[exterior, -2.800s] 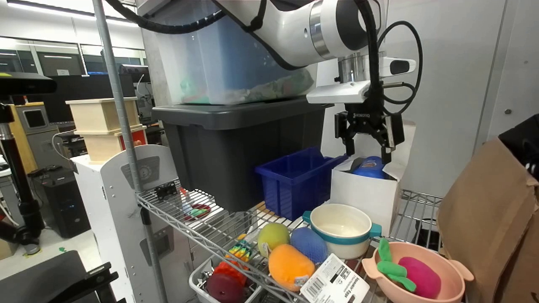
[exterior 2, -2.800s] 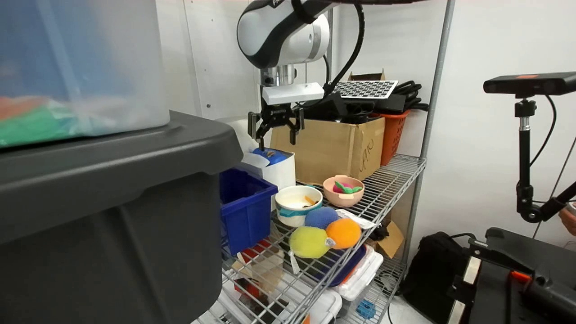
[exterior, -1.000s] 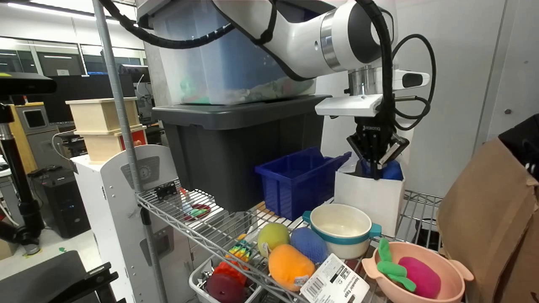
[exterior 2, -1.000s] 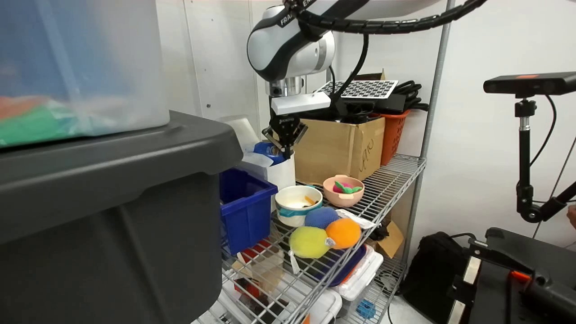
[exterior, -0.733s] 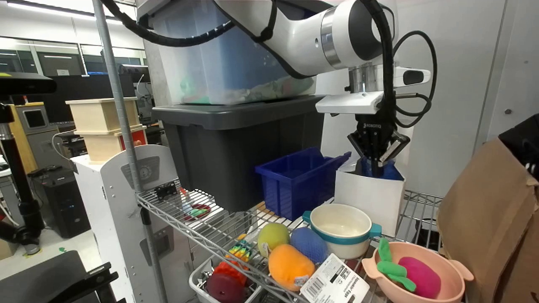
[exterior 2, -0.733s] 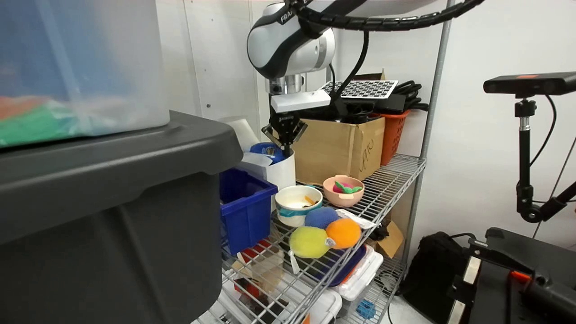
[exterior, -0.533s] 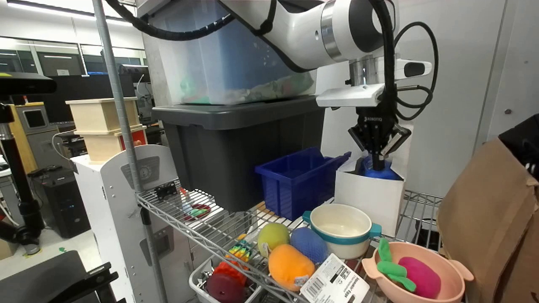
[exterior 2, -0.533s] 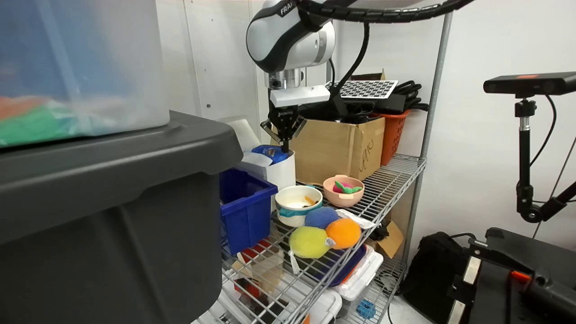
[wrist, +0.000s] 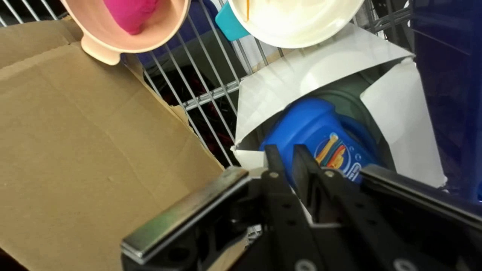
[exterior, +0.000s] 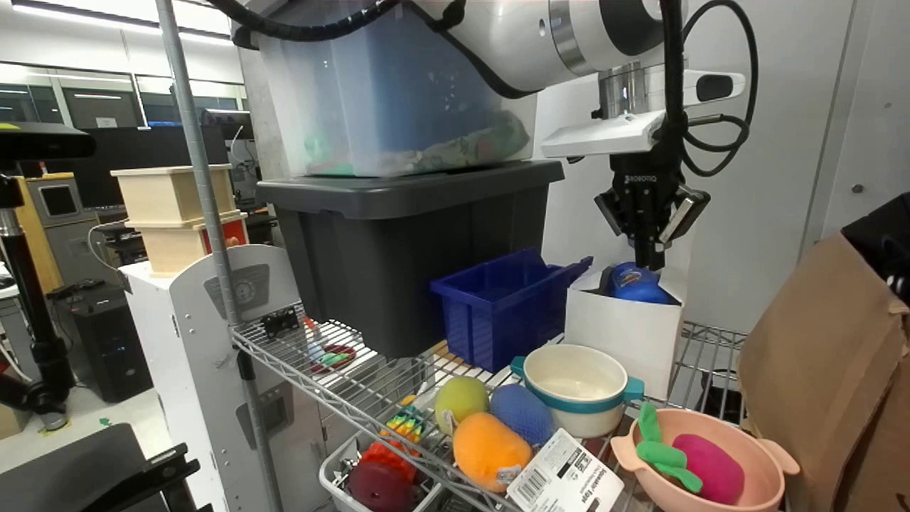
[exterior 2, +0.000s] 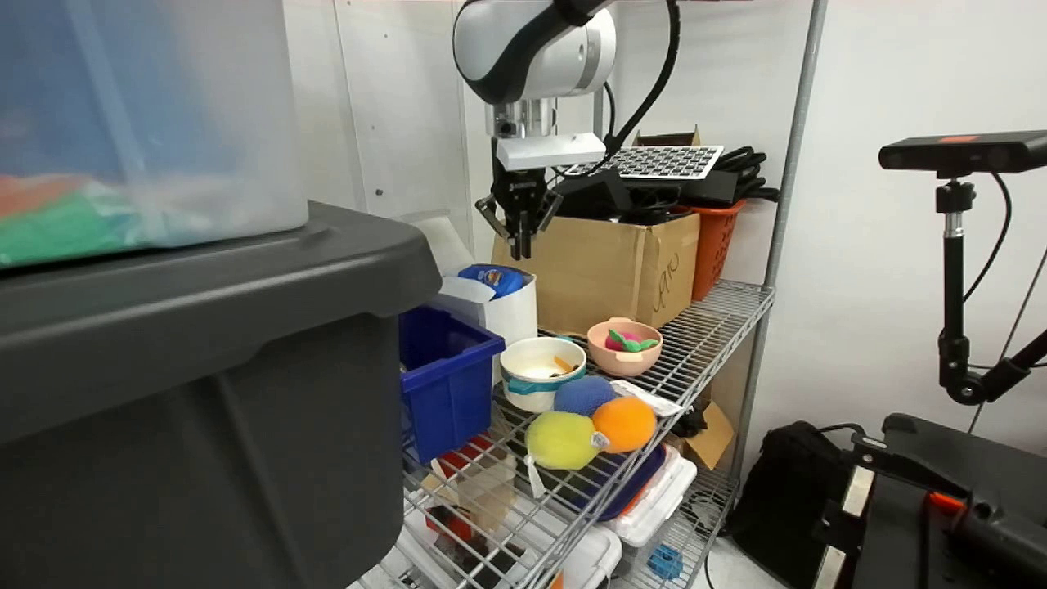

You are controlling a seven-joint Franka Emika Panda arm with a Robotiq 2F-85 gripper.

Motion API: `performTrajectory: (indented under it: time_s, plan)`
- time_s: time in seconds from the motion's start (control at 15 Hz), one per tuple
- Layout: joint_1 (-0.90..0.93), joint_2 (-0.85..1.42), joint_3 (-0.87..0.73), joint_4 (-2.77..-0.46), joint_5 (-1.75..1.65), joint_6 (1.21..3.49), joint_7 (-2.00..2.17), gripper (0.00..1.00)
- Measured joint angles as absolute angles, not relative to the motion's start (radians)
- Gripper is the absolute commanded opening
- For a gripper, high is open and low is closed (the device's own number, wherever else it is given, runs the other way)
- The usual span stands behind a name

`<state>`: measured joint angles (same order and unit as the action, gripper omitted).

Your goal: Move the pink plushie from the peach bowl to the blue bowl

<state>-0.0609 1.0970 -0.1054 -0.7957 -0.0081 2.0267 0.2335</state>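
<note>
Plushie (exterior: 709, 466), pink with green leaves: lies in the peach bowl (exterior: 762, 469), on the wire shelf (exterior 2: 730, 304). Claw (wrist: 287, 152): parted by a narrow gap, holding nothing; hangs above a white box (exterior: 622, 348) with a blue bottle (wrist: 312, 124) inside, touching neither. Cream bowl (exterior: 586, 406), teal band: beside the white box. Yellow toy (exterior: 462, 400), blue toy (exterior: 526, 411), orange toy (exterior: 490, 449): clustered near the cream bowl. Blue bin (exterior: 498, 323): next to the white box.
</note>
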Motion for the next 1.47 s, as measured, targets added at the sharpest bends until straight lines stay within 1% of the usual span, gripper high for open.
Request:
performTrajectory:
  time_s: [0.07, 0.13, 0.27, 0.47, 0.53, 1.0, 1.07, 1.2, 1.27, 1.33, 1.47]
  plan:
    - [-0.062, 1.097, -0.105, -0.796, -0.008, 2.024, 0.233, 0.55]
    - [-0.063, 1.097, -0.105, -0.797, -0.008, 2.022, 0.233, 0.63]
    - [-0.063, 1.097, -0.104, -0.799, -0.008, 2.019, 0.233, 0.76]
    - [-0.062, 1.098, -0.1, -0.806, -0.008, 2.01, 0.233, 0.99]
    - [-0.061, 1.1, -0.098, -0.809, -0.008, 2.006, 0.234, 1.0]
    - [-0.05, 1.109, -0.094, -0.831, -0.008, 2.0, 0.237, 1.0]
    - [-0.05, 1.109, -0.094, -0.836, -0.008, 2.0, 0.238, 0.96]
    - [-0.05, 1.109, -0.094, -0.845, -0.008, 2.0, 0.238, 0.83]
    - [-0.05, 1.11, -0.094, -0.848, -0.008, 2.0, 0.239, 0.79]
    - [-0.051, 1.11, -0.094, -0.851, -0.008, 2.0, 0.239, 0.63]
    - [-0.052, 1.111, -0.094, -0.855, -0.008, 2.0, 0.24, 0.45]
